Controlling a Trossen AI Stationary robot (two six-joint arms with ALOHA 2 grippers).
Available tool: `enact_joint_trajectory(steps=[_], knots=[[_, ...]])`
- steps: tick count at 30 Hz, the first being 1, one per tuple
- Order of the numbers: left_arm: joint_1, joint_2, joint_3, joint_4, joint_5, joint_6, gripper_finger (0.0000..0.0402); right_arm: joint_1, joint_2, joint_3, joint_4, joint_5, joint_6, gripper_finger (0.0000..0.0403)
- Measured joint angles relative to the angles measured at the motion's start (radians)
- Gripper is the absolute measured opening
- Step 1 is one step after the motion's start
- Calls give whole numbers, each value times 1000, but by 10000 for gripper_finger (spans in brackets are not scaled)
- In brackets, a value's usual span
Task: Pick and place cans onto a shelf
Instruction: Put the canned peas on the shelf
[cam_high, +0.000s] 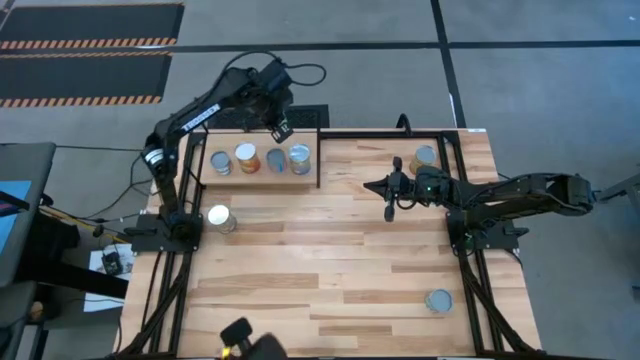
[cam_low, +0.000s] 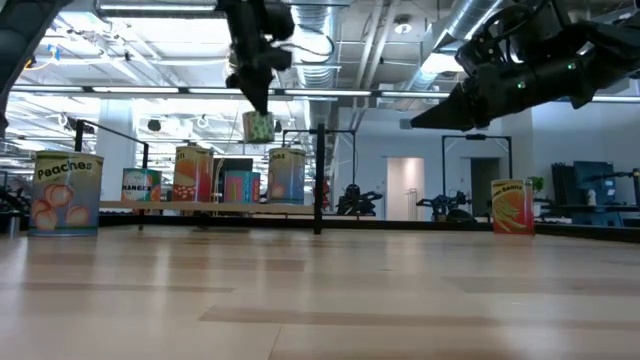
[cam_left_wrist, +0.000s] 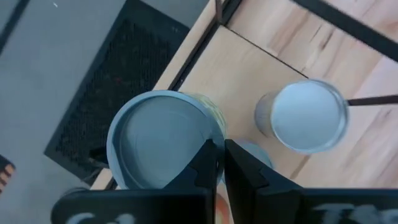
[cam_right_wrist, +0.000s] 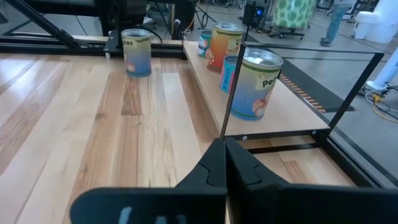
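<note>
Cans on shelf (cam_high: 262, 178): four in a row (cam_high: 247, 158). Off shelf, on tabletop (cam_high: 330, 260): three cans, one beside it (cam_high: 221, 218), two well apart (cam_high: 424, 157) (cam_high: 438, 300). Left pincer (cam_high: 281, 130) above shelf, closed, holding a can by its rim. Right pincer (cam_high: 391, 213) near shelf, closed, empty

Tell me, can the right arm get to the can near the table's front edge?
Probably yes. The can stands alone on bare table on the right arm's side, and the right gripper is shut and empty; nothing lies between.
</note>
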Motion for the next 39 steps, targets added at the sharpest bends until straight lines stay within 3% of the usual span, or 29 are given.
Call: enact_joint_trajectory(steps=[13,30,39], knots=[[67,45,-146,141,47,-32,3,0,0,0,1,0,-2,7],[72,45,-347,320,67,-76,3,0,0,0,1,0,1,7],[73,45,-394,354,68,-94,3,0,0,0,1,0,1,7]])
